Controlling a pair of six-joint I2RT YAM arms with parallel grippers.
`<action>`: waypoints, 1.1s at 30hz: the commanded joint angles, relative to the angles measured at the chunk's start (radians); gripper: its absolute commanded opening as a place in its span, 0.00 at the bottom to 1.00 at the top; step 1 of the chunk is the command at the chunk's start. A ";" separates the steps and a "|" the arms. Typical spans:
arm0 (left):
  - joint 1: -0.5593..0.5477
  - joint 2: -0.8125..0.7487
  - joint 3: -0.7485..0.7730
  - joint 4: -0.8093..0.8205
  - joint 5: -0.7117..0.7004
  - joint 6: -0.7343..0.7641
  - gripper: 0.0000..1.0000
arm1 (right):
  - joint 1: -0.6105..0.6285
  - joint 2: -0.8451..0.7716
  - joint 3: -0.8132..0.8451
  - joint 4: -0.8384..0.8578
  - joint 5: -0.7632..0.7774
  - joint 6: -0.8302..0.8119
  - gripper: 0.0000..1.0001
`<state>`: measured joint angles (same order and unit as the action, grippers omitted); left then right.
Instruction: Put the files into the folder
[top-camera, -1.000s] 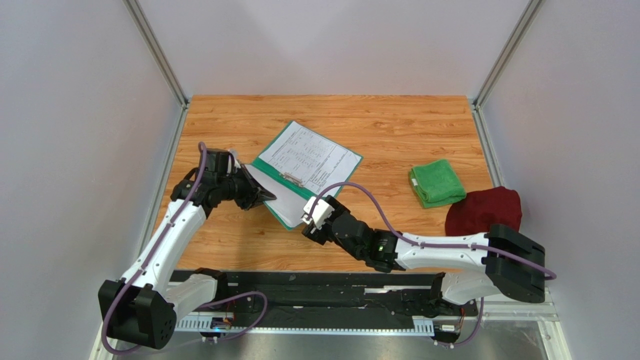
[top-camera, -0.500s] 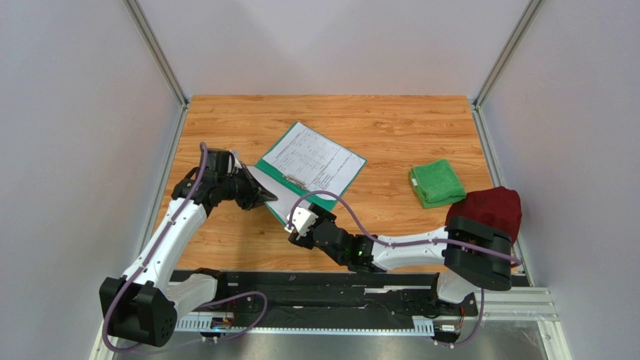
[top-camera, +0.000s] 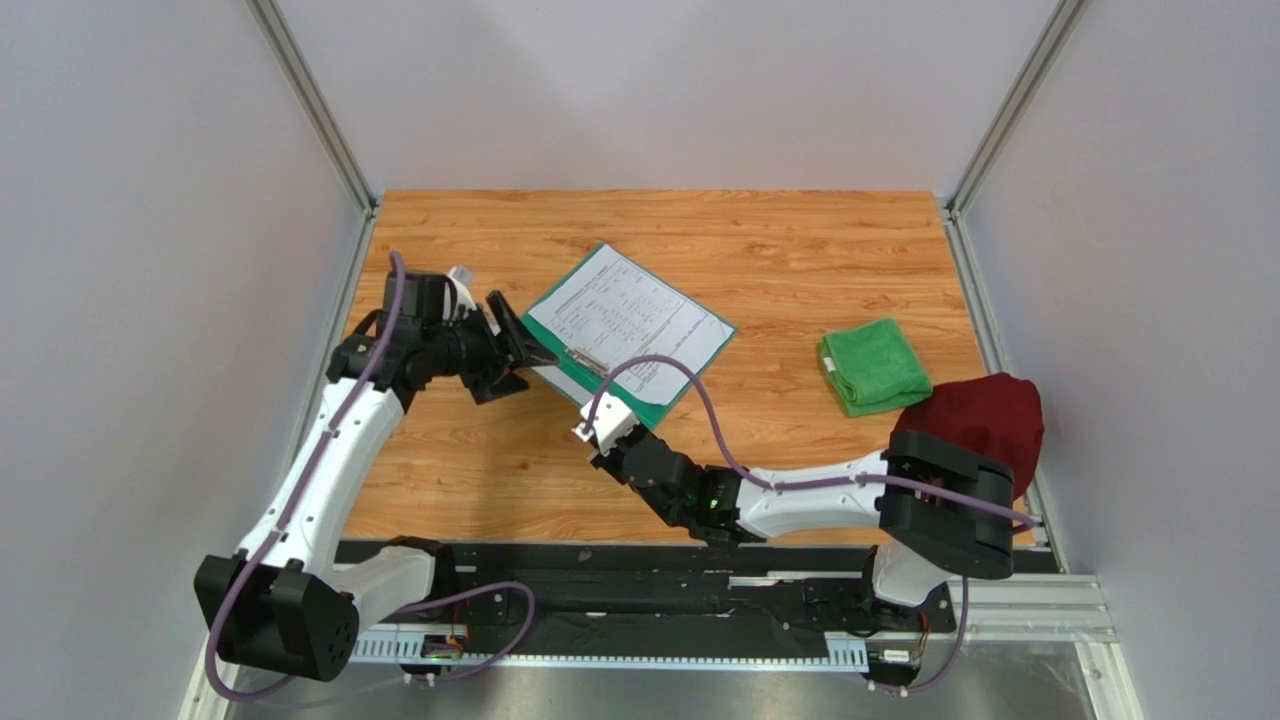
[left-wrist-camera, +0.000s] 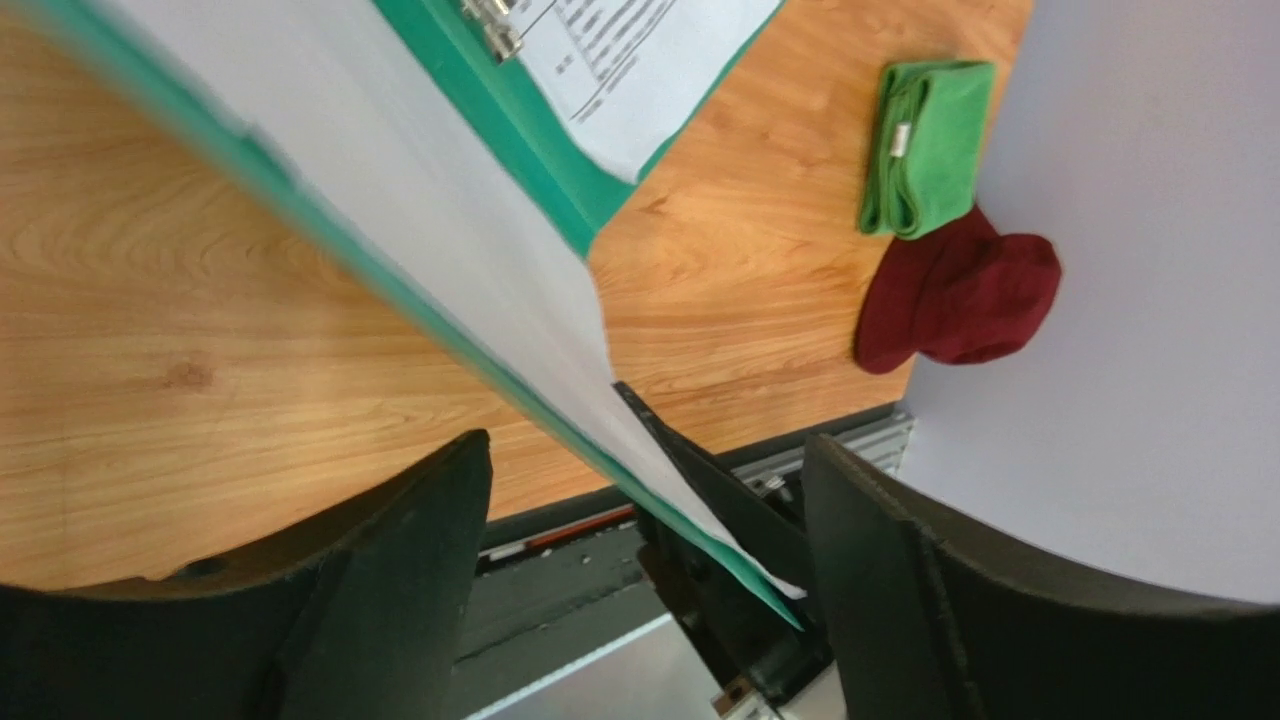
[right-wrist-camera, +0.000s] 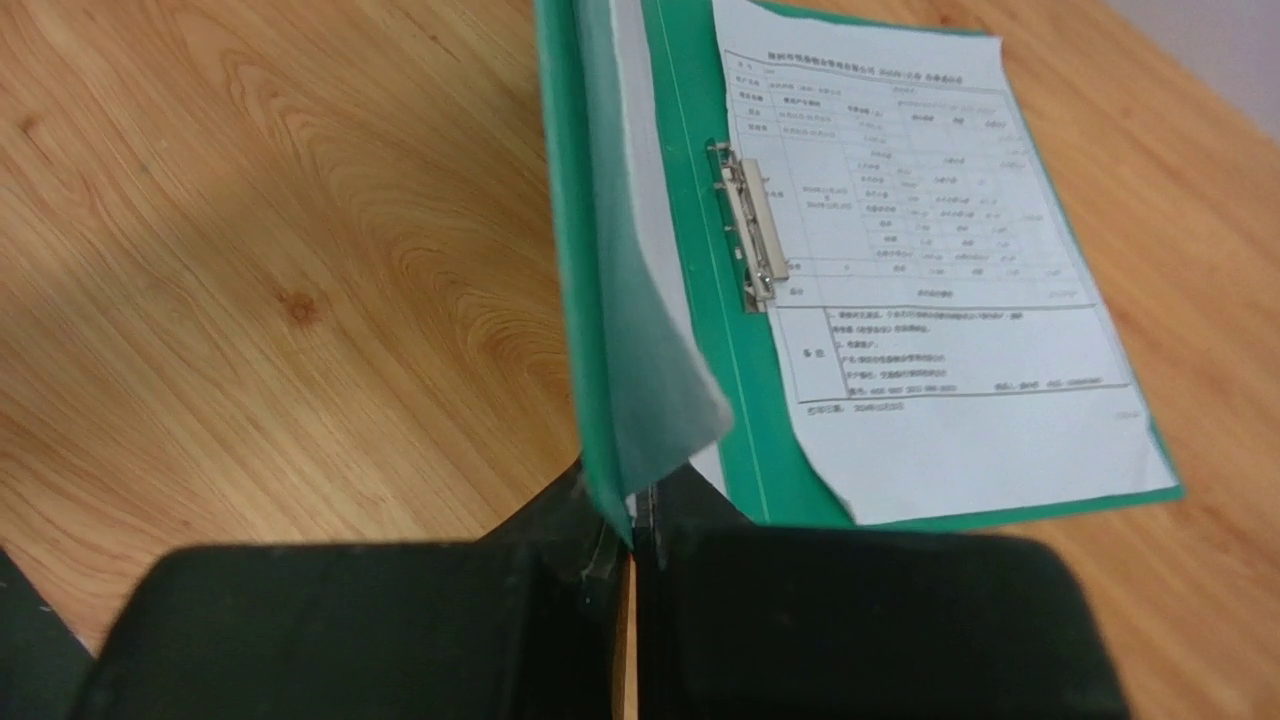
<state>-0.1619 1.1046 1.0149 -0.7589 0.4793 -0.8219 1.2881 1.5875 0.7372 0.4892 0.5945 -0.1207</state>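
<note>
The teal folder (right-wrist-camera: 699, 375) lies open on the wood table, with its front cover (right-wrist-camera: 631, 300) lifted on edge. The files (right-wrist-camera: 917, 300), printed white sheets, rest under the metal clip on the folder's back half (top-camera: 661, 393); from above the files (top-camera: 624, 312) sit mid-table. My right gripper (right-wrist-camera: 631, 533) is shut on the cover's near corner and shows from above (top-camera: 589, 420) just in front of the folder. My left gripper (left-wrist-camera: 646, 465) is open; the cover (left-wrist-camera: 451, 255) runs between its fingers, apart from both. From above, the left gripper (top-camera: 511, 338) is at the folder's left side.
A folded green cloth (top-camera: 875, 365) and a dark red cloth (top-camera: 974, 420) lie at the table's right side; both also show in the left wrist view, green cloth (left-wrist-camera: 924, 143) and red cloth (left-wrist-camera: 962, 293). The black base rail (top-camera: 646, 593) runs along the near edge.
My left gripper has opened, let go of the cover and drawn back a little. My right gripper has moved left and shut on the cover's near corner.
</note>
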 joint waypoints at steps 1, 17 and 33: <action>0.005 -0.060 0.166 -0.080 -0.100 0.170 0.91 | -0.059 -0.041 0.045 -0.091 0.019 0.280 0.00; 0.005 -0.150 0.096 0.004 -0.051 0.182 0.93 | -0.653 -0.078 -0.120 -0.164 -0.427 1.190 0.00; 0.005 -0.150 0.017 0.061 0.016 0.188 0.93 | -0.771 -0.020 -0.417 0.207 -0.306 1.431 0.00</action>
<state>-0.1616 0.9615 1.0451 -0.7513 0.4648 -0.6434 0.5266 1.5990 0.3248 0.6922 0.1848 1.2854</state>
